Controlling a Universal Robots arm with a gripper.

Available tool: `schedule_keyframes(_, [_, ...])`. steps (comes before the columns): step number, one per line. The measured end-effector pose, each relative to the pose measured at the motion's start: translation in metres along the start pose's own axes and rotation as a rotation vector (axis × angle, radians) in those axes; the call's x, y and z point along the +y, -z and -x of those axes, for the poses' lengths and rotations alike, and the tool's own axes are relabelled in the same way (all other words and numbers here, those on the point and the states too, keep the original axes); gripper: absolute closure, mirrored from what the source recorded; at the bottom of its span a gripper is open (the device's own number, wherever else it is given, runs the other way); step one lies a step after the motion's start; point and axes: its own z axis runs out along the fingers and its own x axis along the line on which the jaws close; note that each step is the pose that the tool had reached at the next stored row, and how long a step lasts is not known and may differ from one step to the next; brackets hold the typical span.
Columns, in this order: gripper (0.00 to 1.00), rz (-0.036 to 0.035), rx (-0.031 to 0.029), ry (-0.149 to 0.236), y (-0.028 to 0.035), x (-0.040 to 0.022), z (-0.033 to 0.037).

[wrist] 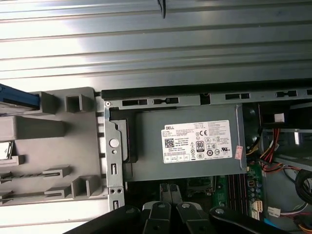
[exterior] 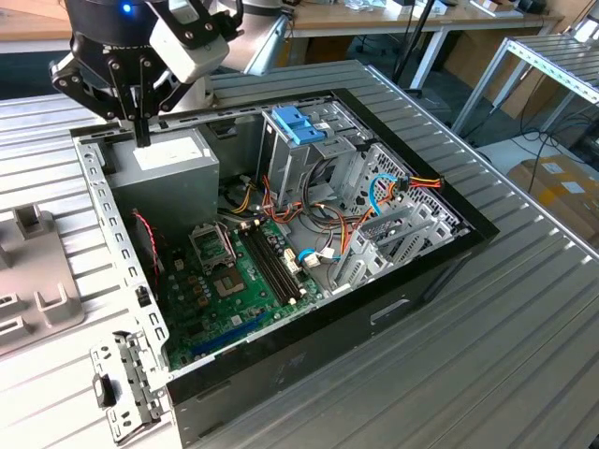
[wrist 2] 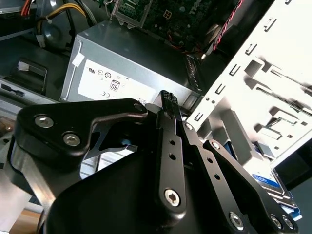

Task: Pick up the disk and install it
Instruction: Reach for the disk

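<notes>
The disk (wrist 2: 267,180) sits at the grey holder (wrist: 53,129) on the desk (wrist: 156,48), beside the computer case (exterior: 374,309). My fingers (wrist 2: 167,97) hang together, empty, over the power supply (wrist: 195,141). Pickup hasn't begun, and grasping calls for parting them.

The hand (exterior: 140,138) is matt black, the table (exterior: 524,309) ribbed metal.

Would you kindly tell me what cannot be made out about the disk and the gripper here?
The disk, second wrist view: mostly hidden behind the gripper linkage and cut by the picture's edge.
Its blue rail, first wrist view: cut off at the edge.
The gripper, exterior view: whether its tip touches the grey metal box cannot be told.
</notes>
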Motion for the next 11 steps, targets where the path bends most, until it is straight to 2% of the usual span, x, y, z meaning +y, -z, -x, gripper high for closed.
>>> schedule_keyframes(7, [0.89, 0.0, 0.0, 0.0, 0.0001, -0.0004, -0.006])
schedule_keyframes(11, [0.89, 0.0, 0.0, 0.0, 0.0003, -0.0009, -0.0117])
